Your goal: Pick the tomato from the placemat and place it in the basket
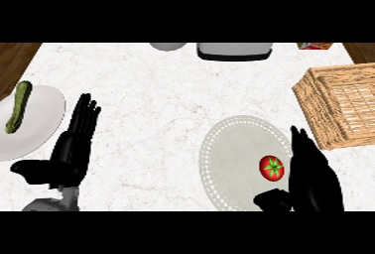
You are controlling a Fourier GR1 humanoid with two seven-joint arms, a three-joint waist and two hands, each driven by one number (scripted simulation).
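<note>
You are seeing the tomato point(272, 167) lying on the right part of the round placemat point(230, 149), just beside the right hand point(313, 173), whose fingers point(299, 141) are standing straight and open, holding nothing. The basket point(316, 99) is sitting on the worktop point(161, 99) just beyond those fingertips, up and to the right. Well off to their left, the left hand point(73, 144) is resting open, fingers up, beside a plate point(40, 124) carrying a green cucumber point(18, 106).
</note>
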